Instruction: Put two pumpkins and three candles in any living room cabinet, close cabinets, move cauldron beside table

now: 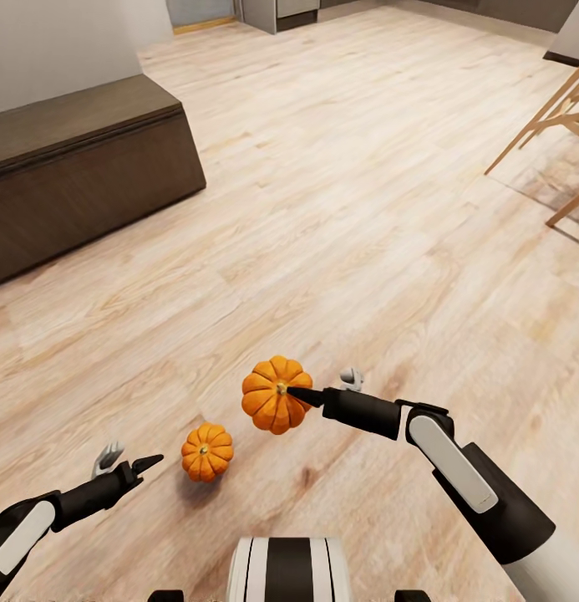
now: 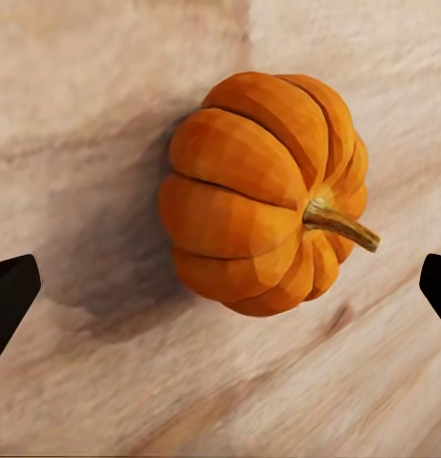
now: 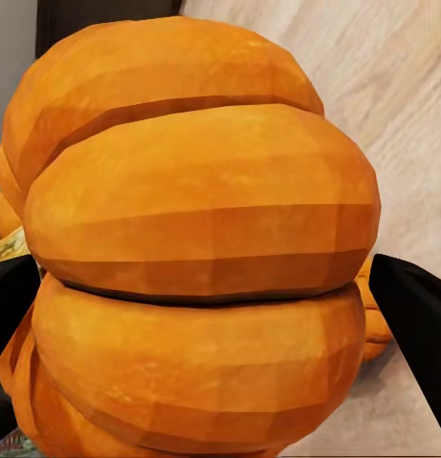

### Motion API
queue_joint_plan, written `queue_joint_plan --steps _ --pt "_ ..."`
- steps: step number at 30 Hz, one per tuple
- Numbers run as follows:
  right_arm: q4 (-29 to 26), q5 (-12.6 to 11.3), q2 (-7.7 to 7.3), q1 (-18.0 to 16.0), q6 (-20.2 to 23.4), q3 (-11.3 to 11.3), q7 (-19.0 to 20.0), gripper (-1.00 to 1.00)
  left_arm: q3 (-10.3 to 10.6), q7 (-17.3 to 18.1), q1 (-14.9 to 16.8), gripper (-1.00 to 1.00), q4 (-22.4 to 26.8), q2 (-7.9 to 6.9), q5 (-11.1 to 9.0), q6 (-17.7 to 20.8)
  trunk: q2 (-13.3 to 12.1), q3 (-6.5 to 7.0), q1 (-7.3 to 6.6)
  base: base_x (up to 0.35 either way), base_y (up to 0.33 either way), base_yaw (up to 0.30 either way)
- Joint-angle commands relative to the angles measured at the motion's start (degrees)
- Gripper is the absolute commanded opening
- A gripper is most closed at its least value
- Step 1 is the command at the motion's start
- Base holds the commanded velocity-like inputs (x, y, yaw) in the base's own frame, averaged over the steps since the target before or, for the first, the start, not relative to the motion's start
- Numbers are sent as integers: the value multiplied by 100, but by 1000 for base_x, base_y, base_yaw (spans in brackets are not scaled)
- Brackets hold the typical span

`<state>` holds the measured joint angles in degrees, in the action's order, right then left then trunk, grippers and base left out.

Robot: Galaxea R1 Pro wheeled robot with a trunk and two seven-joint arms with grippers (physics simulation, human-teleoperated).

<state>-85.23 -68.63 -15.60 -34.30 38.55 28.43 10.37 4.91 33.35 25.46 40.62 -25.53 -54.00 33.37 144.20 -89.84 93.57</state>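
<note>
Left gripper (image 1: 129, 462): nearest to us, low over the wood floor (image 1: 347, 209); its fingers are spread wide with nothing between them. In our left wrist view the dark fingertips (image 2: 10, 291) sit at either edge.
Small pumpkin (image 1: 206, 451): lying on the floor just beside our left gripper, apart from it — stem (image 2: 340, 224) pointing sideways in the wrist view, a soft shadow under it.
Right gripper (image 1: 327, 389): clamped on the larger pumpkin (image 1: 275, 394), which we hold up off the floor; in our right wrist view its ribbed orange body (image 3: 201, 248) sits between the two dark fingers (image 3: 416, 324).
Cabinet (image 1: 80, 171): farther off at our left — long, low, dark brown, against the wall, its front closed.
Chair legs (image 1: 544, 125): pale wood, at the far right.
</note>
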Motion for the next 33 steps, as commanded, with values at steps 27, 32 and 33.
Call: queue_joint_plan --steps 27,32,33 --pt "19 -19 -1 -7 2 3 18 -100 63 568 3 100 51 -5 228 27 38 -602 68 0 0 0" --pt "24 -16 0 -7 -2 0 18 -100 63 568 3 100 51 -5 239 21 44 -713 81 0 0 0" --pt "24 -16 2 -7 -3 2 18 -100 63 568 3 100 51 -5 240 21 46 -735 84 0 0 0"
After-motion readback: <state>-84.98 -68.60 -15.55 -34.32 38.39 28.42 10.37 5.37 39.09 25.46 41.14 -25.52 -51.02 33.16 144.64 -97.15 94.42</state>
